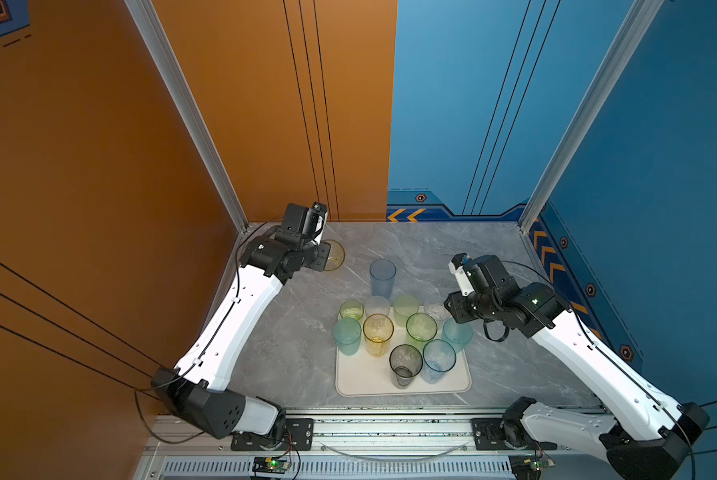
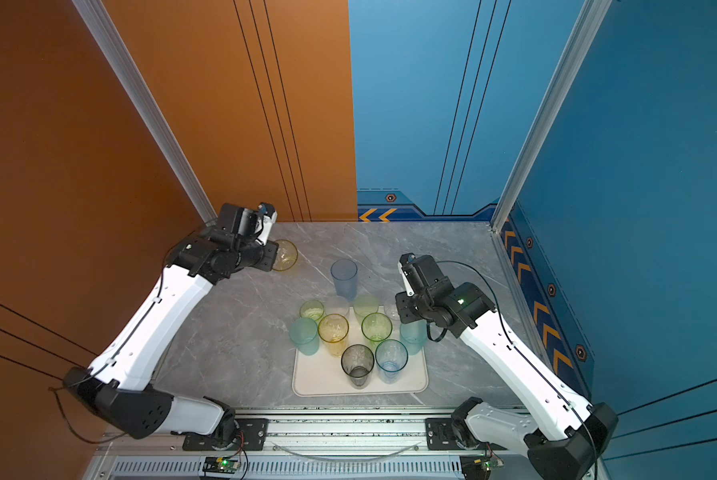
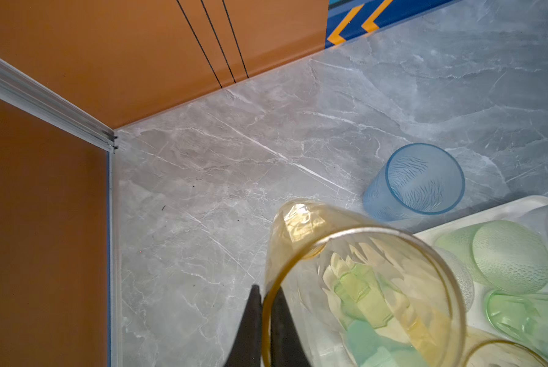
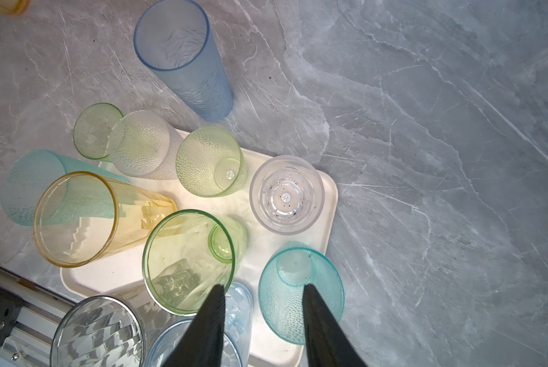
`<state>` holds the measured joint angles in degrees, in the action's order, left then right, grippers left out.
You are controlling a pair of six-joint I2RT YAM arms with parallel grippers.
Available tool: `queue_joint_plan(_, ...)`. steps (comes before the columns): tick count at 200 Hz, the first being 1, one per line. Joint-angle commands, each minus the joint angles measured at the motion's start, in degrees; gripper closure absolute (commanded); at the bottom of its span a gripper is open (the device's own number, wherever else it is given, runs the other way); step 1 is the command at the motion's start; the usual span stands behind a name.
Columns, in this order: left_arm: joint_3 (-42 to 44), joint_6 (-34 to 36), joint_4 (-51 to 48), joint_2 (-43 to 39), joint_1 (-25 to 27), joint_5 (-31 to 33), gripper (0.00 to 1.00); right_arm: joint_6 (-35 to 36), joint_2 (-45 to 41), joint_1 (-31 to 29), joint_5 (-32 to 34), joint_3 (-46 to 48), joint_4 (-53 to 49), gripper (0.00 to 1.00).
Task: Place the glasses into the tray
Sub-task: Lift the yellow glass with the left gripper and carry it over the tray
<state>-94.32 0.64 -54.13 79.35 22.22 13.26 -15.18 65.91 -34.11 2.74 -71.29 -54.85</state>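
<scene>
Top views, tray: the flat cream-white rectangular tray (image 1: pixel 363 380) lies on the grey marbled table (image 1: pixel 290 353). Its near strip is bare in both top views.
Top views, loaded: a crowd of tinted translucent glasses (image 1: pixel 421 328) fills the tray's far half. We count nine inside the rim, as far as we can judge.
Top views, doubtful: the small pale-green glass (image 1: pixel 351 309) stands at the tray's far-left corner. We cannot tell whether it is on the tray or just off it.
Top views, outside: the tall frosted blue glass (image 1: pixel 382 276) stands upright on the table just beyond the tray's far edge. The short yellow translucent glass (image 2: pixel 285 254) is well apart from the tray, out past its far-left corner.
Left wrist, grip: the left gripper (image 3: pixel 267 290) is clamped on the yellow glass's rim, one black finger outside the wall and one inside. The base is clear of the table.
Right wrist, grip: the right gripper (image 4: pixel 263 287) hovers over the tray's right side with its jaws apart and nothing between them. A teal dimpled glass (image 4: pixel 301 295) stands below it, inside the tray's right edge.
Done: by our reckoning about three quarters of the glasses are in.
Left: the yellow glass has to be carried to the tray and the blue one fetched, and perhaps the small green one nudged in. The bare near strip looks the likeliest room.
</scene>
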Motion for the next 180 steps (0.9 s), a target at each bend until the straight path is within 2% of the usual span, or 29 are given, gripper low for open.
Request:
queue_joint_plan(1,0.7,0.2,-3.5,-5.7,1.8,3.0,0.96,0.8,0.8,-0.2,-1.2,0.5,1.2,0.6)
queue_joint_plan(36,-0.5,-0.8,-8.5,-11.7,4.2,3.0,0.95,1.3,0.8,0.1,-1.2,0.7,2.1,0.6)
queue_joint_plan(83,-3.0,-2.6,-16.4,-15.3,9.2,1.6,0.95,1.7,0.5,1.1,-2.0,1.0,3.0,0.6)
queue_joint_plan(129,-3.8,-5.3,-21.8,-15.6,15.6,-0.7,0.95,1.6,-0.1,2.0,-2.9,1.4,5.1,0.6)
queue_joint_plan(180,1.1,-9.9,-23.4,-14.8,22.8,-2.7,0.95,0.9,-0.5,3.7,-4.5,2.0,7.2,0.6)
